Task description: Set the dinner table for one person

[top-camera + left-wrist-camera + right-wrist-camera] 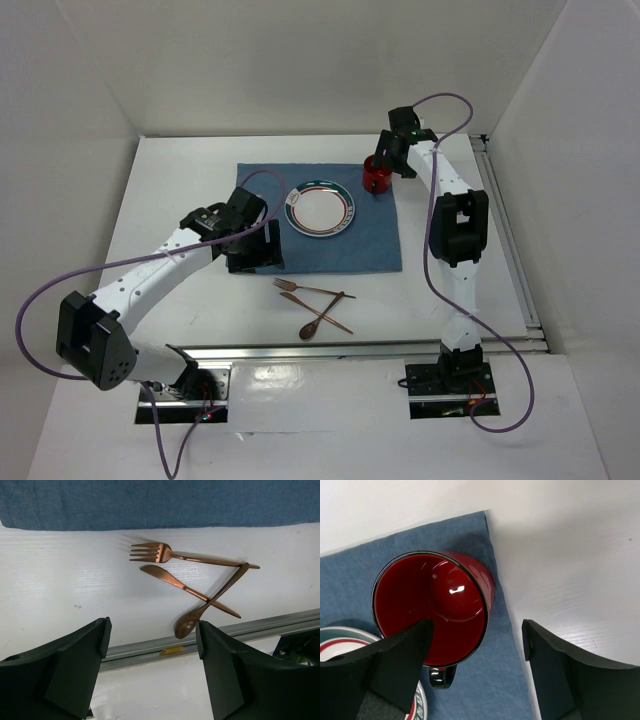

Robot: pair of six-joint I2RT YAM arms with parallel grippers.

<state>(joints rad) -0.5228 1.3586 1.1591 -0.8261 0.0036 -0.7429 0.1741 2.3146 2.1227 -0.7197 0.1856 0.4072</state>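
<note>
Now, left claw point(152, 630) spread near fork point(165, 555), knife point(172, 581), spoon point(192, 620), right claw point(477, 630) spread astride red mug point(430, 605) rim, one o'clock on mat point(350, 250).

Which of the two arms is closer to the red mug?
Right. The right arm hovers at the red mug, jaws open over its rim; the left arm sits across the blue placemat, near its opposite corner.

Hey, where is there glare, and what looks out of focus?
Top external: glare on the glossy panel at the near edge. Right wrist: a bright highlight inside the red mug, the right fingers slightly soft. Left wrist: the fork sharp, the left fingers slightly soft.
</note>
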